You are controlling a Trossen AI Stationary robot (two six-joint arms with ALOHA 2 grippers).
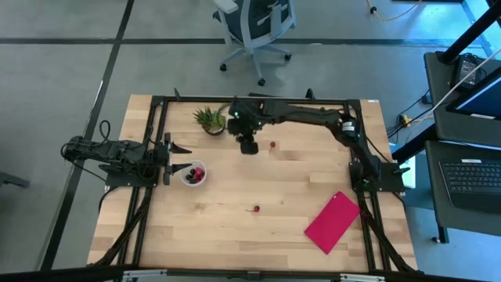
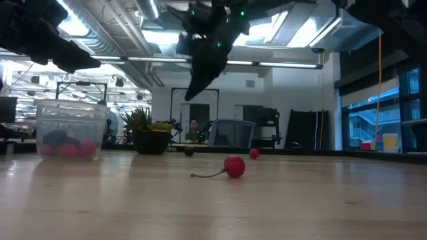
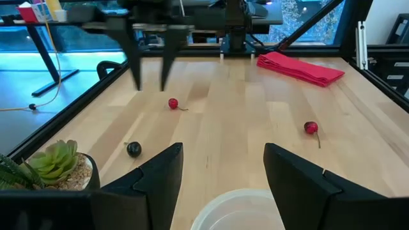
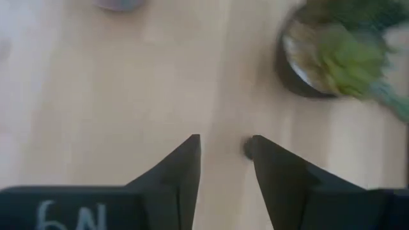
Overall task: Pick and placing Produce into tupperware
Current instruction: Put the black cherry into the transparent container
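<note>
The tupperware (image 1: 193,173) is a small round translucent cup on the table's left part, with red and dark berries inside (image 2: 67,148). Its rim (image 3: 236,203) shows just below my open left gripper (image 3: 223,167), which hovers beside it (image 1: 174,149). Loose produce lies on the wood: a red berry (image 1: 272,144), a stemmed red berry (image 1: 256,209) (image 2: 233,166), and a dark berry (image 3: 133,149) (image 2: 189,151) near the plant. My right gripper (image 1: 248,146) (image 3: 149,86) hangs above the table, fingers pointing down, open and holding nothing. The dark berry (image 4: 247,148) peeks out beside one finger.
A green spiky potted plant (image 1: 210,119) stands at the far edge, close to my right gripper. A flat pink-red rectangular piece (image 1: 334,222) lies near the right near corner. A black frame (image 1: 156,125) borders the table. An office chair (image 1: 254,27) stands beyond the far edge.
</note>
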